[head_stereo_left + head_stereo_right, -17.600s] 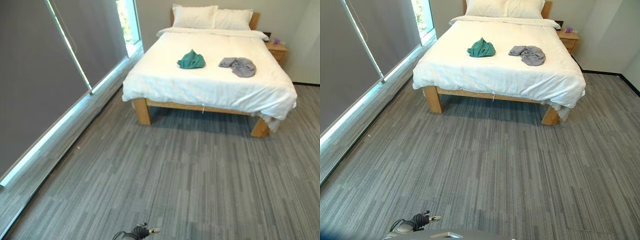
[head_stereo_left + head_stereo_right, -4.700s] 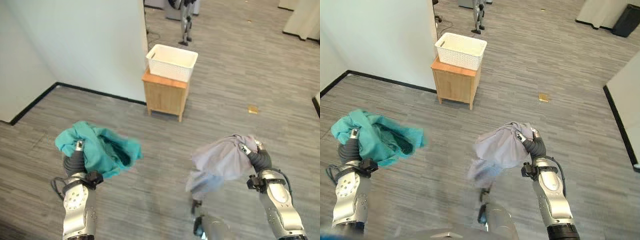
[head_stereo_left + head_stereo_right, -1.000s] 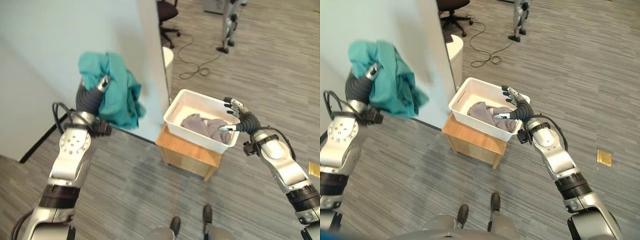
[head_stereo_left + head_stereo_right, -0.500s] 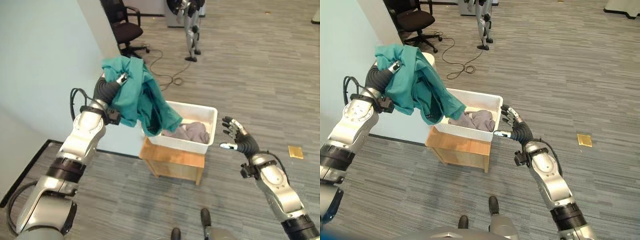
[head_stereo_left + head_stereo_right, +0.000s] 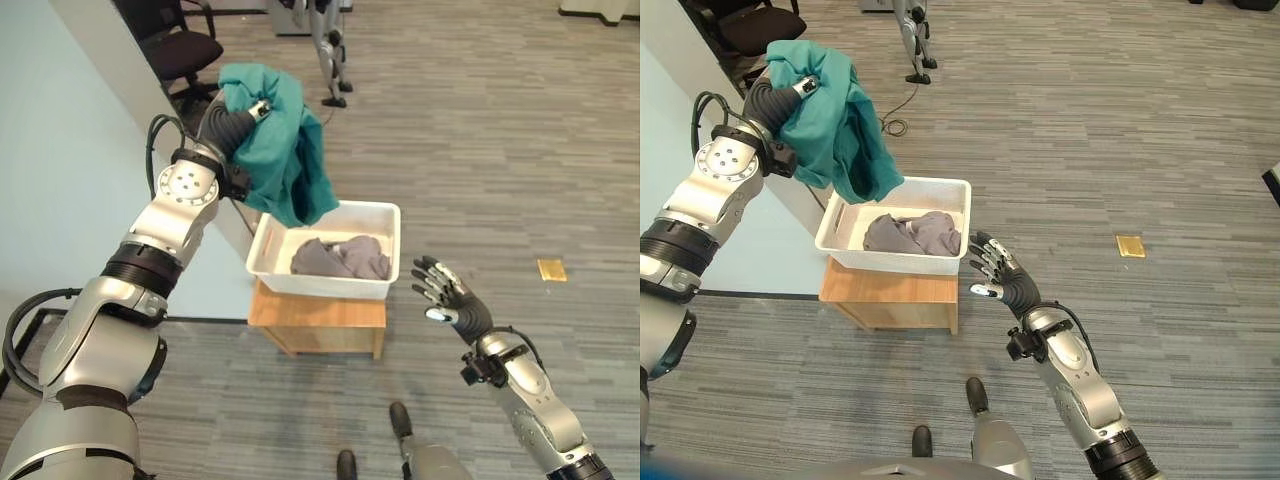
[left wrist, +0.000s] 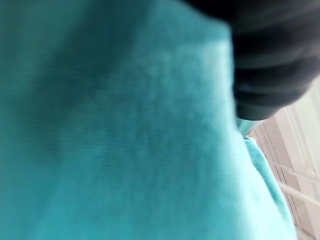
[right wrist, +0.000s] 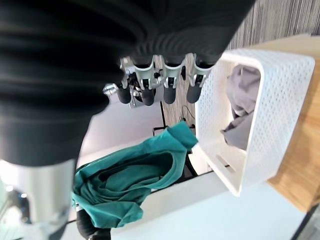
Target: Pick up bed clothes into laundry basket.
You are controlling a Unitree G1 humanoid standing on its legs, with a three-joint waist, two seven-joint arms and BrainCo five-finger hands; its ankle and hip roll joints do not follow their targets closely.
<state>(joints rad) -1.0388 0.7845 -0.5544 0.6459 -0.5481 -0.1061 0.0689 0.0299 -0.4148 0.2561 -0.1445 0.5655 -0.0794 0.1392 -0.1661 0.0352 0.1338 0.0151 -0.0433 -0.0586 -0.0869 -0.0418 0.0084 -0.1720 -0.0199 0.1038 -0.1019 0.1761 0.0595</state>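
Up high, the left hand (image 5: pixel 243 122) clutches the teal garment (image 5: pixel 285 160) above the white basket (image 5: pixel 325 285) holding grey clothing (image 5: pixel 340 257); the right hand (image 5: pixel 448 298) hovers beside it, fingers spread.

Bright, even indoor light with no hard glare. The grey floor (image 5: pixel 520 120) is evenly lit all round the white laundry basket (image 5: pixel 325 285). There is a soft, faint shadow under the wooden cabinet (image 5: pixel 320 312) below the basket. The grey garment (image 5: pixel 340 258) inside the basket is well lit. The teal garment (image 5: pixel 285 150) above the basket's left corner has dark folds. In the right wrist view the pale wall (image 7: pixel 175 210) beside the basket looks near washed out.
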